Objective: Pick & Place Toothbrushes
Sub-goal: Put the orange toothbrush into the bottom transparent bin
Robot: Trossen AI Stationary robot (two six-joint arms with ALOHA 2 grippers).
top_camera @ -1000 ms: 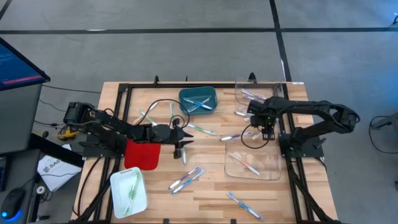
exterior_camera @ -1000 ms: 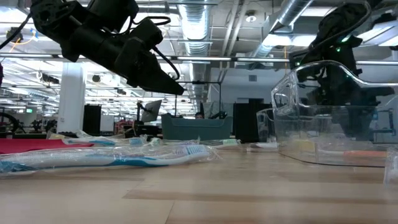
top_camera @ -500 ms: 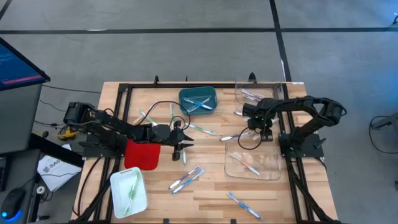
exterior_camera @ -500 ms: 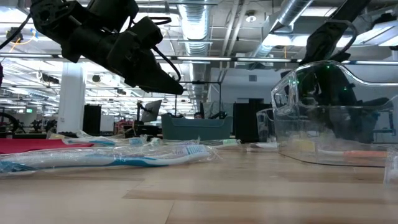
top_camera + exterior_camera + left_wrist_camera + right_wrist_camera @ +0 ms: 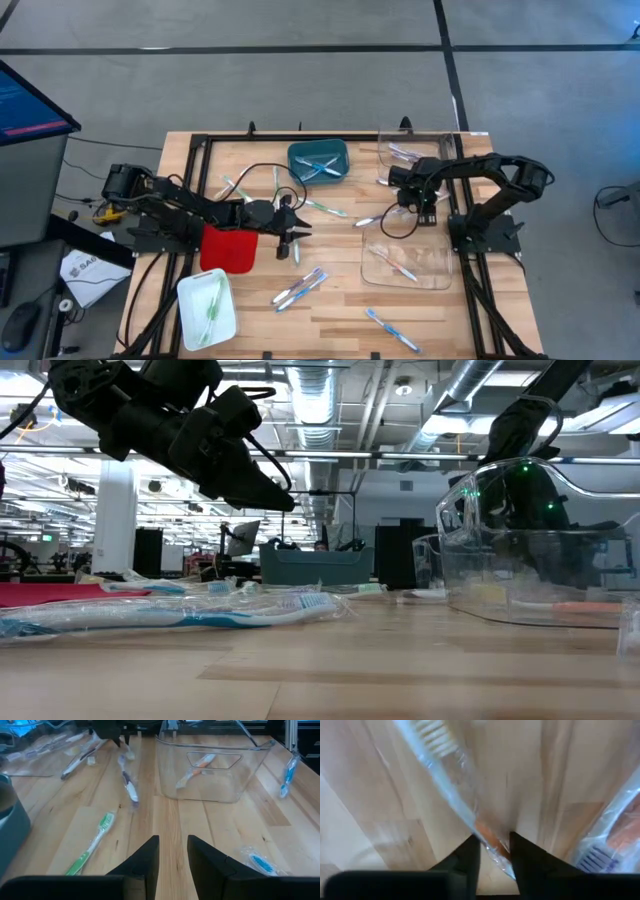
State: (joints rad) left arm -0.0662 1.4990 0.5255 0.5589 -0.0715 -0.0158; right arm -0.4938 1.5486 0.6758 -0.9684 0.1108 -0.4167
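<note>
High view looks straight down on the desk (image 5: 330, 310); low view sits at desk level. Both share a clear bin (image 5: 530, 560), which the left wrist view faces.

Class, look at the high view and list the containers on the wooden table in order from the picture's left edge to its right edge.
white tray → teal bin → two clear bins

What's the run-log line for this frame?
right end effector: closing on wrapped orange toothbrush on table | left end effector: hovering mid-table, empty | front clear bin: one toothbrush inside
</note>
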